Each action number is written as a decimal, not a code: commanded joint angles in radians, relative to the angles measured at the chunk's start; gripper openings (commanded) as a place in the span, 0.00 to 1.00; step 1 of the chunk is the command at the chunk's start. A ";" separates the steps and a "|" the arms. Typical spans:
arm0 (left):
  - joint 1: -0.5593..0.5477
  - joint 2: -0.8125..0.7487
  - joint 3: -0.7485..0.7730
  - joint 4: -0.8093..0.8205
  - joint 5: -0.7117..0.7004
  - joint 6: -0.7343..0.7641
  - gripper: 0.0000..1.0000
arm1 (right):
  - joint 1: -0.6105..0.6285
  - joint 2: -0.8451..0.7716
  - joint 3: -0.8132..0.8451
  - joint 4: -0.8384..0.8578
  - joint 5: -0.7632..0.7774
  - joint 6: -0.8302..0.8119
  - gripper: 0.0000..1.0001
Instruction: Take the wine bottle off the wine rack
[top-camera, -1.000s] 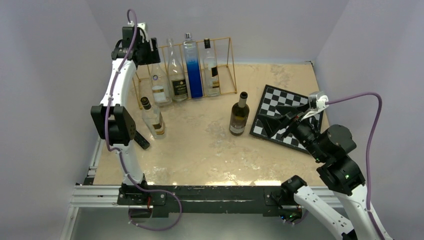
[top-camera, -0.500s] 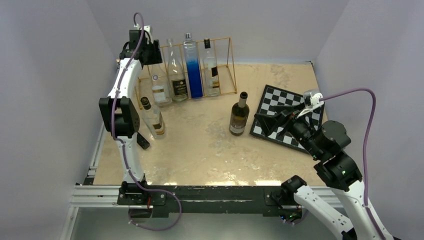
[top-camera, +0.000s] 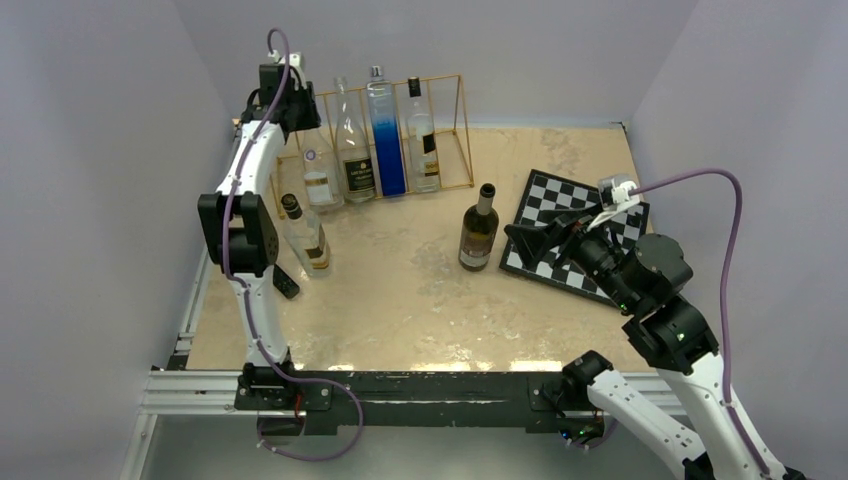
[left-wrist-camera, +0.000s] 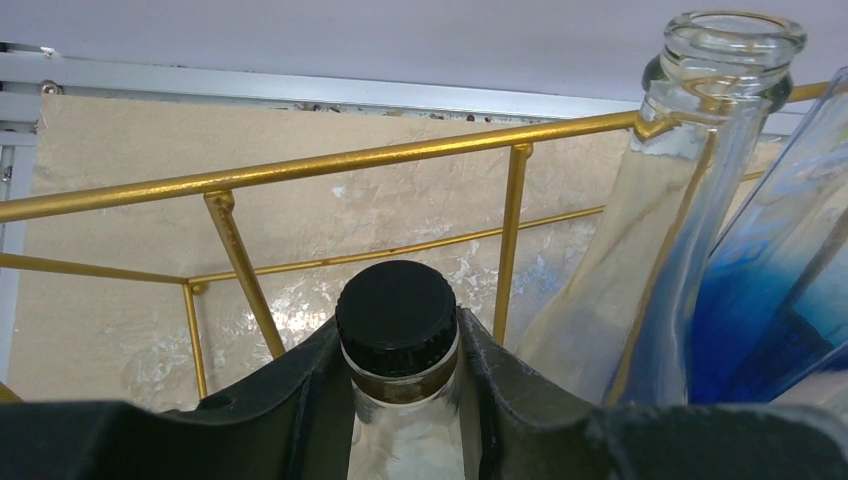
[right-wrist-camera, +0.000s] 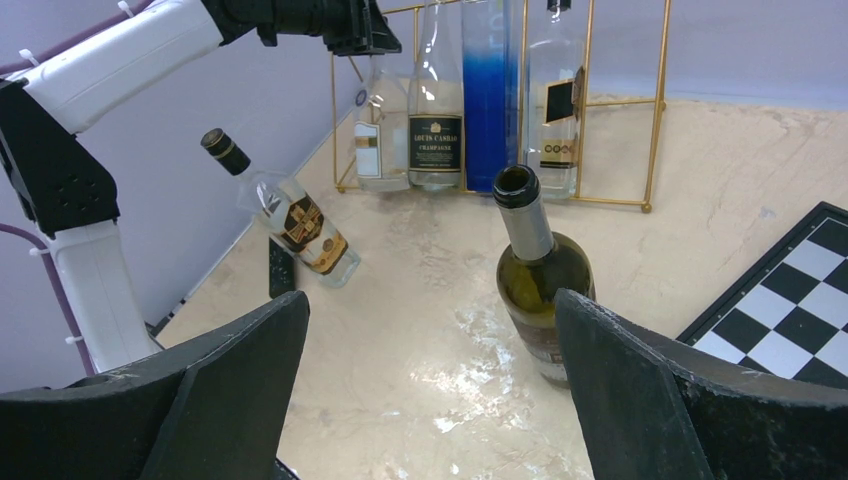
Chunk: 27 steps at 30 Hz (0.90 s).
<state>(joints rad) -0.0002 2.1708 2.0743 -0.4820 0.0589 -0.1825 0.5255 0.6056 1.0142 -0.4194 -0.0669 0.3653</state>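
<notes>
The gold wire wine rack (top-camera: 462, 130) stands at the back of the table with several bottles upright in its slots. My left gripper (top-camera: 297, 108) reaches over the rack's left end. In the left wrist view it (left-wrist-camera: 400, 335) is shut on the neck of a clear wine bottle (left-wrist-camera: 397, 318), just under its black cap. That bottle (top-camera: 320, 180) stands leftmost of those in the rack, its base still inside the frame. My right gripper (right-wrist-camera: 430, 300) hangs open over the table, right of centre, with nothing between its fingers.
A clear bottle with a dark label (top-camera: 353, 160), a blue bottle (top-camera: 384, 135) and a black-labelled bottle (top-camera: 423, 140) fill neighbouring slots. A green bottle (top-camera: 479, 230) stands near the right gripper. Another bottle (top-camera: 306, 238) stands at the left. A checkerboard (top-camera: 560, 195) lies at the right.
My left gripper came over the rack and its fingers closed on the clear bottle's neck. The right gripper drifted a little left, staying open.
</notes>
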 joint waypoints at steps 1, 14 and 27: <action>0.000 -0.120 -0.035 0.072 0.026 0.035 0.00 | 0.004 -0.008 0.014 0.030 0.019 0.004 0.97; -0.017 -0.312 -0.108 0.151 0.076 0.051 0.00 | 0.005 -0.041 0.002 0.029 0.024 0.000 0.97; -0.042 -0.509 -0.272 0.281 0.230 0.032 0.00 | 0.005 -0.056 0.018 0.018 0.014 -0.019 0.98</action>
<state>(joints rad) -0.0154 1.8229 1.7962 -0.4545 0.1513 -0.1062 0.5255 0.5667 1.0138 -0.4194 -0.0620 0.3580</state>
